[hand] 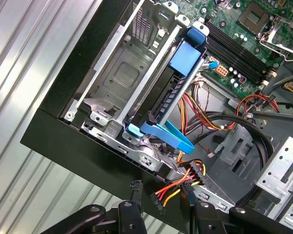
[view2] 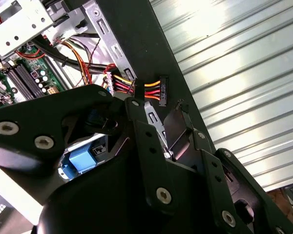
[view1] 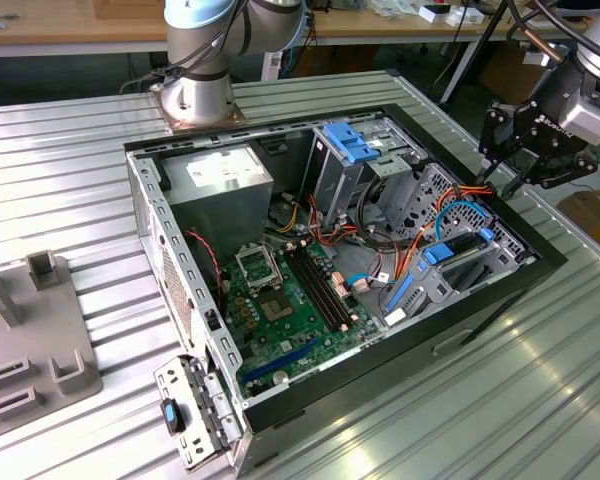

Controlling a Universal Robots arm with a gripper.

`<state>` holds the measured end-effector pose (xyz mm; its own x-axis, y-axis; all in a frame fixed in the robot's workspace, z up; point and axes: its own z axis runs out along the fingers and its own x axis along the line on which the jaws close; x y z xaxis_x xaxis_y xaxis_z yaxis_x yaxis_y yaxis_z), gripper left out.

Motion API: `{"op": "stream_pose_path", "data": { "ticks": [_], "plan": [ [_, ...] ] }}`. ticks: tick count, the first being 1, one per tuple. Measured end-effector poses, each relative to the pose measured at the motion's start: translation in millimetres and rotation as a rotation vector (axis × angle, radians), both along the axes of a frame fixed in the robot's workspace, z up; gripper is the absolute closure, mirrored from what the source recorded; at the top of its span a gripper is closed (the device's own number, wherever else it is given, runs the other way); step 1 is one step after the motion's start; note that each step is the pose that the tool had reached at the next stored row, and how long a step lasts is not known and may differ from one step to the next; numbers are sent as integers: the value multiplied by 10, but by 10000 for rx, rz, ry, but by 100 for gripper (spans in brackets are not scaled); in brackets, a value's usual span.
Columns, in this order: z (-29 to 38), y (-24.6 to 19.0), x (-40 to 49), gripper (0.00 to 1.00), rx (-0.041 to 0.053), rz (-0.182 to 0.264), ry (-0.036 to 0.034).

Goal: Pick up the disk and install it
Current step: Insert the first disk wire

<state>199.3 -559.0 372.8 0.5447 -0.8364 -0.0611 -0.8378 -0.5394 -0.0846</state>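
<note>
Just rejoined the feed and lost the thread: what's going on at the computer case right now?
The arm's pincer hangs open and empty over the edge of the open computer case, on the exterior view's right, close to some red and yellow power cables. The disk with its blue rails sits in the drive cage just inside that edge. I cannot tell whether it is fully seated.

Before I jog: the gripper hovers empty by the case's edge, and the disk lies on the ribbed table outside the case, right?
Not on the table: the first wrist view shows the disk inside the case, in its drive bay. The gripper does hover empty by the edge.
</note>
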Motion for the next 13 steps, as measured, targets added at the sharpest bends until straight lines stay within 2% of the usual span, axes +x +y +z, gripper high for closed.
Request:
{"op": "stream_pose_path", "data": {
  "ticks": [13],
  "plan": [
    [0, -6, 0, 56, 3, 2, 0]
  ]
}}
